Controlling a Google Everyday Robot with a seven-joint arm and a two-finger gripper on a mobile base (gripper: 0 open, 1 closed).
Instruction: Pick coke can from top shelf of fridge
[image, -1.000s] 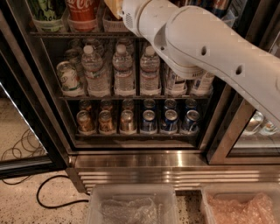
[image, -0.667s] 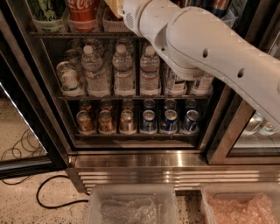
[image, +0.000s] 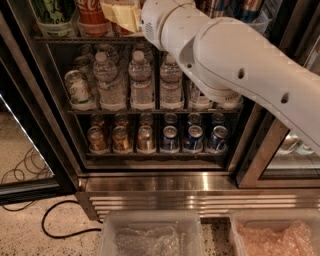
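Observation:
The coke can (image: 92, 13), red with white script, stands on the top shelf (image: 75, 38) of the fridge (image: 35, 100), its top cut off by the upper edge of the view. A green-and-white can (image: 54, 14) stands to its left. My gripper (image: 121, 15), tan-coloured at the end of the white arm (image: 235, 70), is at the top shelf just right of the coke can, close beside it. I cannot tell whether it touches the can. The arm hides the right part of the shelf.
The middle rack holds water bottles (image: 140, 80) and a tilted can (image: 77, 89). The lower rack holds gold cans (image: 120, 139) and blue cans (image: 194, 138). Below are the steel slatted base (image: 165, 200), two clear bins (image: 150, 235) and a black cable (image: 55, 225). The open door frame (image: 260, 165) stands on the left.
The gripper's tan end has moved slightly down in the view, out toward the front of the shelf. Everything else stands the same.

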